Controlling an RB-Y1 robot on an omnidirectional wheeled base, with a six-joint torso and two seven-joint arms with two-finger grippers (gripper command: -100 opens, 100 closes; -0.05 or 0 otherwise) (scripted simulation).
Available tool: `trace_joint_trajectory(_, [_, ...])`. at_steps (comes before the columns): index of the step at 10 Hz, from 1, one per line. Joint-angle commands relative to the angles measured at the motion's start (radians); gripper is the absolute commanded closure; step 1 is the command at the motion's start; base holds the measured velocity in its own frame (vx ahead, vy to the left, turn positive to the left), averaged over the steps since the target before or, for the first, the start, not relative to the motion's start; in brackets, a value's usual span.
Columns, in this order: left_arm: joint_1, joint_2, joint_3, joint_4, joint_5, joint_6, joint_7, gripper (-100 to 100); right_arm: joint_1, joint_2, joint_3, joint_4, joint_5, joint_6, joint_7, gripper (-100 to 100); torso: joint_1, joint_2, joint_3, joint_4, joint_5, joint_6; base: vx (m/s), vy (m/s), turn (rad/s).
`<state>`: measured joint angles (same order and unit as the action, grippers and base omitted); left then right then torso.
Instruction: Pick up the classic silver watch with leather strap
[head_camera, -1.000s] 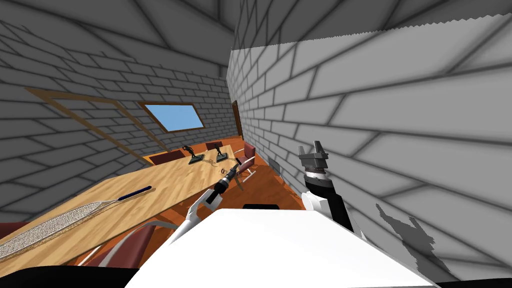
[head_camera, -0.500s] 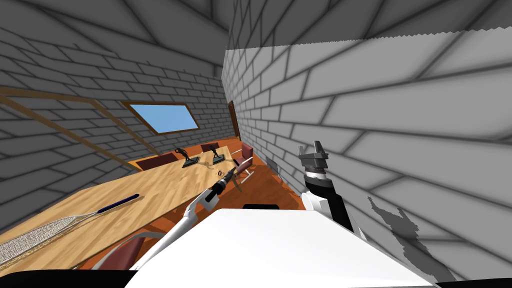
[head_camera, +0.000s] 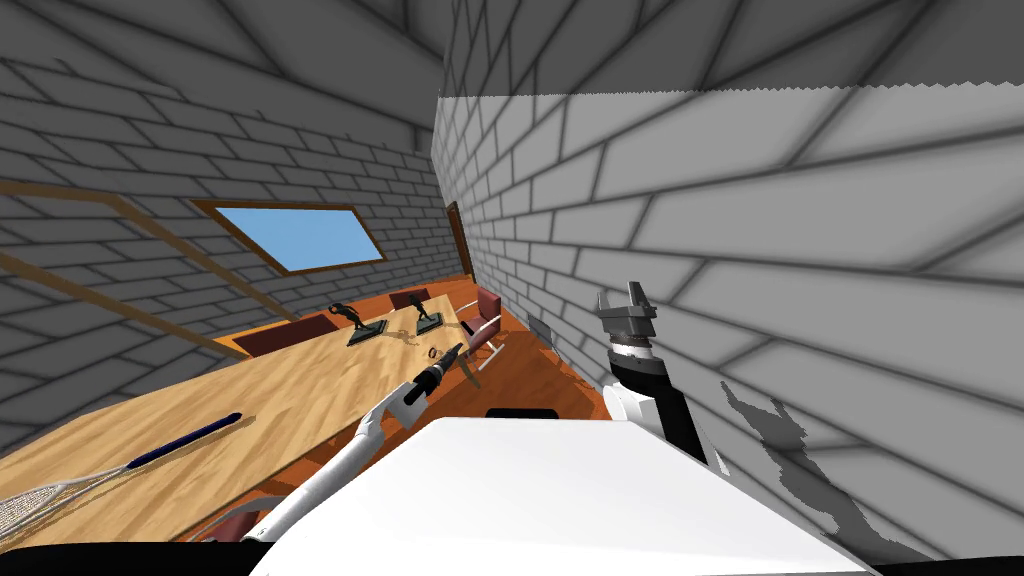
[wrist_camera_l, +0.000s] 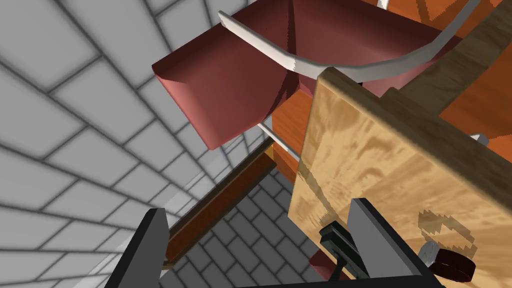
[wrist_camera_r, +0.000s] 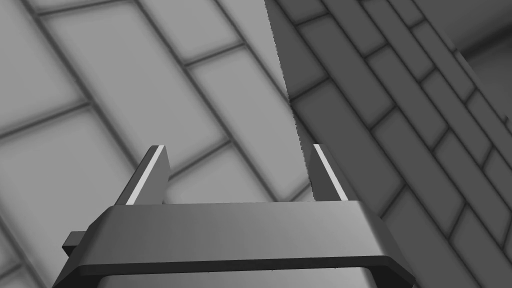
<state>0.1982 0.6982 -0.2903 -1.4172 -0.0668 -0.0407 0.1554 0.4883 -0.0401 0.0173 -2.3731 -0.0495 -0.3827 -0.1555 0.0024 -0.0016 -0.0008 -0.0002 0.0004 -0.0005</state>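
The watch (wrist_camera_l: 452, 264) lies flat on the table (head_camera: 300, 390) near its far end: a silver case with a dark red-brown strap curled into a loop. The left gripper (wrist_camera_l: 259, 207) hangs just off the long edge at that same end of the table. Its arm is stretched long beside the table, and its fingers are spread wide with nothing between them. The wide spread suits a small, low object, since the blades have to come down on either side of the case or strap.

As things stand, the watch sits just outside one finger rather than between the pair. I judge the approach unfinished — the hand needs a sideways shift over the table before it lowers.

A dark red chair (wrist_camera_l: 225, 85) stands at the table's far end. Two dark statuettes (head_camera: 352, 322) stand on the table a little beyond the watch. They look near enough that a long overshoot could knock them, which may be why the arm comes in low along the table's length. A racket (head_camera: 190, 437) lies at the table's near end, well apart from all this.

The right gripper (head_camera: 628, 296) is held up off to the side of the table, close to the brick wall. Its fingers are parted and empty — probably parked there to leave the table free for the working arm.
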Motion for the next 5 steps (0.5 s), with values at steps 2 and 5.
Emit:
trace_joint_trajectory(2, [-0.016, 0.038, -0.011, 0.056, 0.019, 0.065, -0.005, -100, 0.000, 0.000, 0.000, 0.000, 0.000, 0.000, 0.000, 0, 0.000, 0.000, 0.000, 0.000, 0.000, 0.000, 0.017, 0.015, -0.098])
trace_joint_trajectory(5, [-0.023, 0.075, -0.021, 0.120, 0.040, 0.136, -0.016, -100, 0.000, 0.000, 0.000, 0.000, 0.000, 0.000, 0.000, 0, 0.000, 0.000, 0.000, 0.000, 0.000, 0.000, 0.028, 0.024, -0.112])
